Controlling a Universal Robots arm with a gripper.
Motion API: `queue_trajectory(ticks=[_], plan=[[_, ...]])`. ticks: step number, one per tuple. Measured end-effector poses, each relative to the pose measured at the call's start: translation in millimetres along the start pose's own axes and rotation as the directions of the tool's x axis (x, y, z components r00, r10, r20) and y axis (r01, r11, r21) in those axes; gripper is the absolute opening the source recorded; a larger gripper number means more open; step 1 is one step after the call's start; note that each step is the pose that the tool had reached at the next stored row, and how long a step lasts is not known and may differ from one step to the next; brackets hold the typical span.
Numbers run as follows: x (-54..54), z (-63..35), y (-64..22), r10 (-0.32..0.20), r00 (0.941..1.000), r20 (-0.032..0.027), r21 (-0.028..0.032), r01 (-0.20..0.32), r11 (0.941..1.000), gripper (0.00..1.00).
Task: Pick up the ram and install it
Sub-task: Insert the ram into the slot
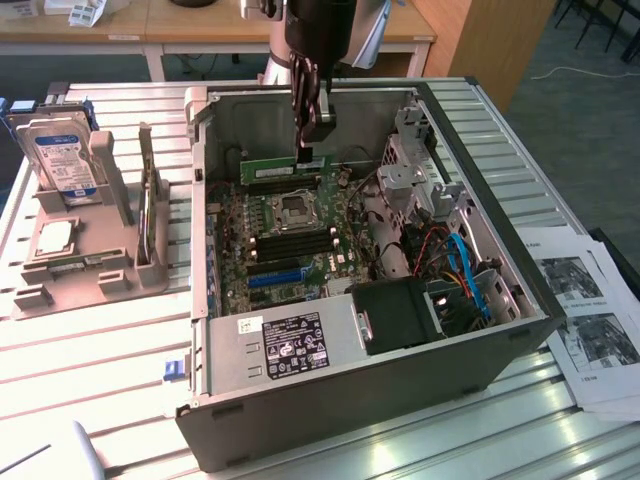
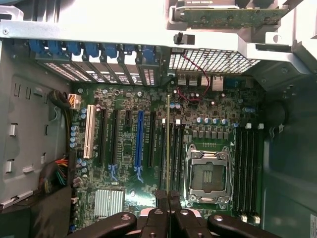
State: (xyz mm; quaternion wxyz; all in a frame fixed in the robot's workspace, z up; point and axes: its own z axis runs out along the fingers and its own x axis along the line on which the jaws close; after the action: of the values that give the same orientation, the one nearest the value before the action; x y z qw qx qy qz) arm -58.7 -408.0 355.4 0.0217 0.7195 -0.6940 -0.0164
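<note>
The ram (image 1: 283, 168) is a long green stick with a pale label, hanging level and on edge inside the open computer case (image 1: 330, 400), just above the motherboard behind the CPU socket (image 1: 296, 208). My gripper (image 1: 309, 142) comes down from above and is shut on the ram's top edge near one end. In the wrist view the ram (image 2: 168, 144) shows edge-on as a thin line running out from my gripper (image 2: 168, 197), over the dark memory slots (image 2: 177, 148) beside the CPU socket (image 2: 208, 173). Whether it touches a slot I cannot tell.
A metal drive cage (image 1: 415, 150) and red and blue cables (image 1: 465, 270) crowd the case on the exterior view's right. A black box (image 1: 400, 315) sits at its front. A blue slot (image 1: 275, 277) lies nearer. A hard drive (image 1: 68, 160) stands in a grey rack; papers (image 1: 590, 320) lie outside.
</note>
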Motion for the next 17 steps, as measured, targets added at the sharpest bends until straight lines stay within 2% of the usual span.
queue_trajectory(ticks=[3,17], plan=[[0.0,3.8,-0.2,0.0,1.0,0.0014,0.0027,0.0,1.0,0.11],[-0.2,27.1,-1.4,0.0,1.0,0.001,0.0182,0.0,0.9998,0.11]])
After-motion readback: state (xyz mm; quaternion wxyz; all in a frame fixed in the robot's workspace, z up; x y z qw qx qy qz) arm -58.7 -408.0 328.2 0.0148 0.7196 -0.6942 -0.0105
